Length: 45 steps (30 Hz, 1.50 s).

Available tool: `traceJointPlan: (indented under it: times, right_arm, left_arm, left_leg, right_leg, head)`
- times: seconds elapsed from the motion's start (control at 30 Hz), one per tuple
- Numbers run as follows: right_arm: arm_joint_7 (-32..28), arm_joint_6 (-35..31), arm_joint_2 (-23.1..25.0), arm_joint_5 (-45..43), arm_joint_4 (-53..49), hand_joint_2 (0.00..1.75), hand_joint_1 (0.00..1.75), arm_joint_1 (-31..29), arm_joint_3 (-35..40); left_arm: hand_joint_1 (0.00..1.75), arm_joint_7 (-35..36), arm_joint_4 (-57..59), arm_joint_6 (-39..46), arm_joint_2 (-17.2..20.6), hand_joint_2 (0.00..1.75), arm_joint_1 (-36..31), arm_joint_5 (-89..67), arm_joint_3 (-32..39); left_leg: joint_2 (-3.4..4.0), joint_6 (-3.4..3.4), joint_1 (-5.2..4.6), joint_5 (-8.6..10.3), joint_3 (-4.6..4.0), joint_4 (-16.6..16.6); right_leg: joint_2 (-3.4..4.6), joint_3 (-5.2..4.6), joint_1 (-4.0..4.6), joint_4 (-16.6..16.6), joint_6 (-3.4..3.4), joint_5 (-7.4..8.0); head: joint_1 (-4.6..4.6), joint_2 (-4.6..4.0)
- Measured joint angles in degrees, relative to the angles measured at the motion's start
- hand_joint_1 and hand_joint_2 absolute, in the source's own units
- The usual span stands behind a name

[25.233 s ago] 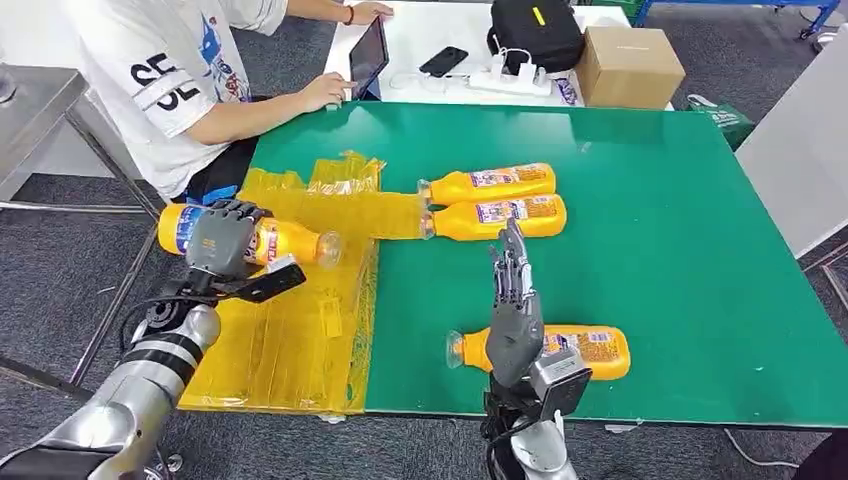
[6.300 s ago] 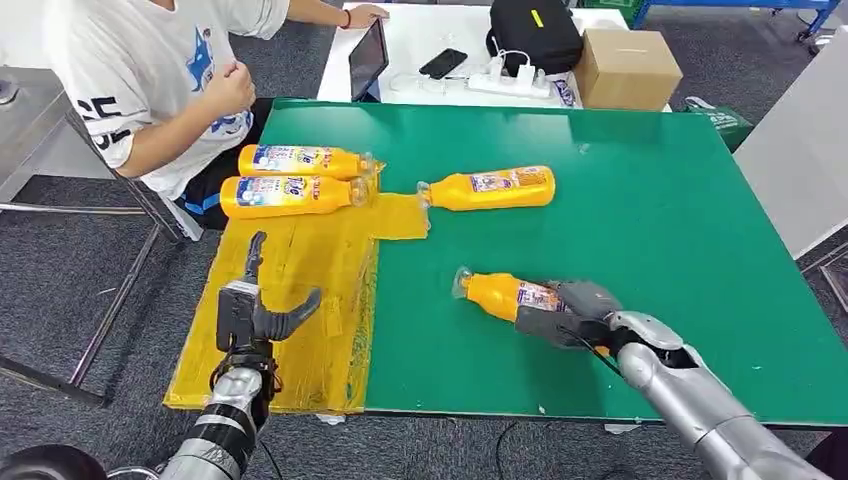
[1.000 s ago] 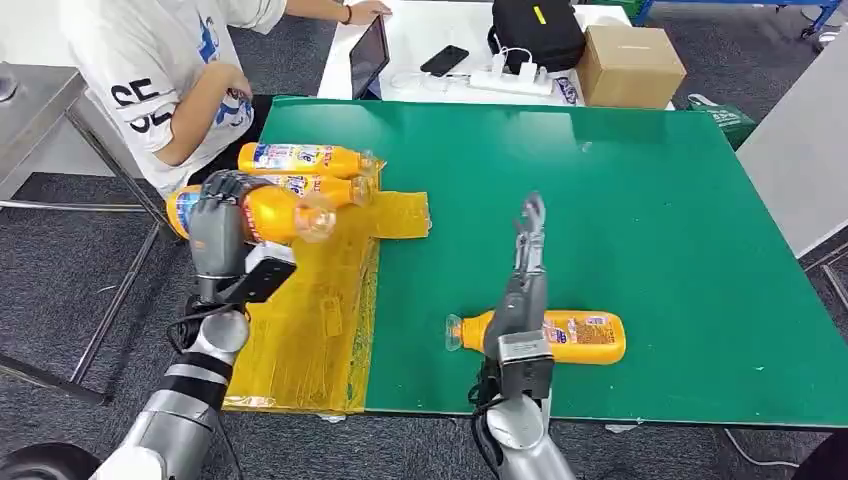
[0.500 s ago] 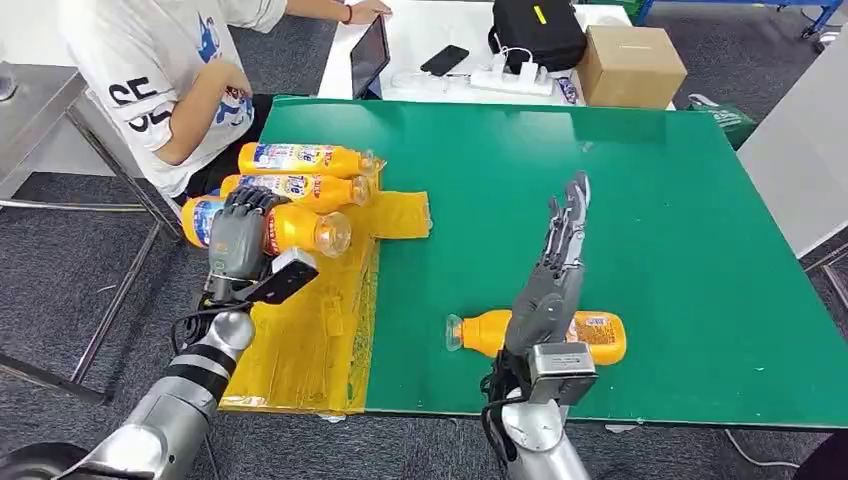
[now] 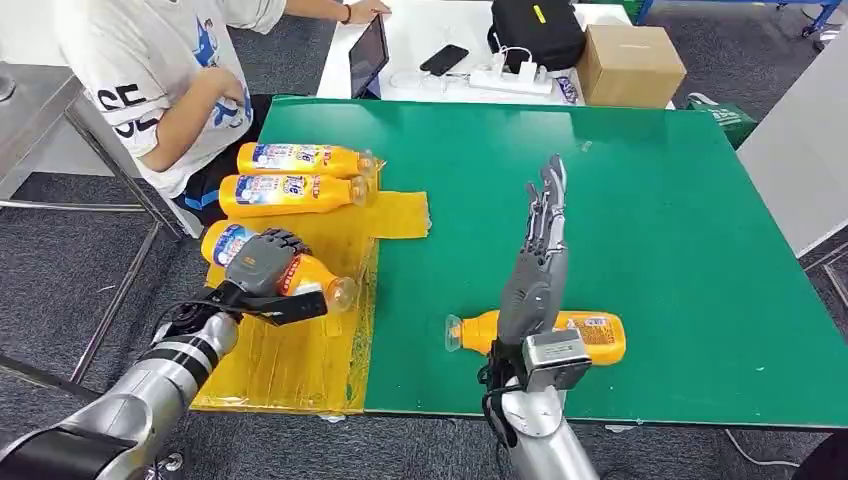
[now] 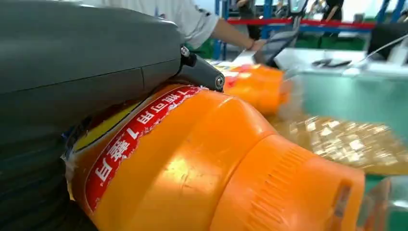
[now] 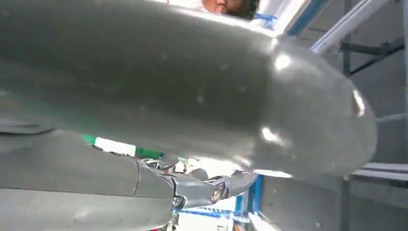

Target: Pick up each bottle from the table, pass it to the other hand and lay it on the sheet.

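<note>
An orange bottle [image 5: 300,272] is lying on its side over the yellow sheet [image 5: 300,350], with the left robot hand [image 5: 262,268] gripping its middle. Two more bottles [image 5: 295,176] are resting side by side at the sheet's far end. Another bottle [image 5: 590,335] is lying on the green table [image 5: 680,220], behind the right robot hand [image 5: 535,262], which is holding nothing, fingers stretched upward.
</note>
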Motion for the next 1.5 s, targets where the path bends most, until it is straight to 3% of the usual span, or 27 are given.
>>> traceJointPlan:
  times: [0.37,0.4,0.43,0.57,0.6,1.5]
  right_arm:
    - [-0.02,4.24,0.59,-0.31,6.28,0.0,0.0,0.0,-1.86]
    - [0.0,4.31,0.66,-0.11,6.65,0.0,0.0,-0.01,-1.95]
    - [0.09,4.44,0.72,0.04,7.0,1.75,0.0,-0.01,-1.97]
    - [0.68,5.62,1.16,0.83,8.68,1.75,0.0,-0.08,-2.1]
    - [0.79,5.86,1.24,0.83,9.18,1.75,0.0,-0.14,-2.12]
    - [1.01,8.2,2.6,1.18,16.22,1.75,0.0,-2.02,-2.34]
  left_arm:
    - [1.75,-0.11,2.6,-5.9,1.82,1.75,-0.05,0.13,-1.44]
    - [0.89,0.08,2.67,-6.57,1.82,1.75,-0.16,0.41,-1.44]
    - [0.16,0.2,2.71,-7.17,1.82,1.75,-0.23,0.83,-1.44]
    - [0.0,-0.13,2.74,-11.1,1.91,1.75,-0.43,2.49,-1.44]
    - [0.0,-0.35,2.78,-11.89,1.95,0.0,-0.42,2.88,-1.46]
    - [0.0,-8.81,2.58,-28.46,2.26,0.0,0.98,20.22,2.4]
  left_leg:
    - [-0.05,0.0,-0.03,0.0,0.0,0.0]
    - [-0.05,0.0,-0.03,0.0,0.01,0.0]
    - [-0.05,0.0,-0.02,0.0,0.02,0.0]
    - [-0.03,0.0,-0.02,0.0,0.09,-0.01]
    - [-0.02,0.0,-0.02,0.0,0.1,-0.01]
    - [-0.17,-0.02,-0.03,0.01,0.63,-0.03]
  right_leg:
    - [-0.01,0.05,-0.04,-0.01,0.0,0.0]
    - [-0.01,0.06,-0.03,-0.01,0.0,0.0]
    - [-0.01,0.07,-0.03,-0.01,0.0,0.0]
    - [-0.01,0.11,-0.03,0.03,-0.01,0.0]
    - [-0.01,0.11,-0.03,0.03,0.0,0.0]
    - [-0.11,0.7,-0.04,0.02,-0.02,-0.02]
  head:
    - [0.0,0.0]
    - [0.0,0.0]
    - [0.0,0.0]
    - [0.0,0.0]
    - [-0.02,0.0]
    - [0.0,0.0]
